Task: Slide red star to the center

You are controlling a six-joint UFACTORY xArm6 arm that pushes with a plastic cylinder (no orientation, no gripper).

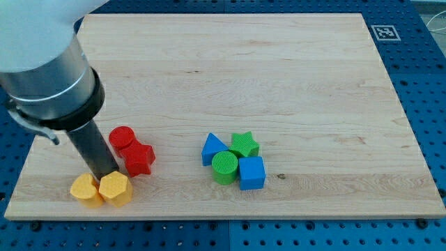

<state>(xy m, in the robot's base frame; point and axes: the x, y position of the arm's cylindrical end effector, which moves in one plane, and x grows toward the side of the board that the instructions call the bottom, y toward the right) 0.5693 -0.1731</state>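
Since my tip point(106, 173) sits just left of the red star point(139, 159), near the bench's point(293, 84) lower-left corner, the center lies up-right; being a bare rod, it holds nothing.

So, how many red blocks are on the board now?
2. The red cylinder and the red star touch each other at the view's lower left, just right of the rod; more could be hidden behind it.

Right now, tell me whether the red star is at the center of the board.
Not at the center. The red star lies near the view's bottom left, touching the red cylinder. My tip is just to its left.
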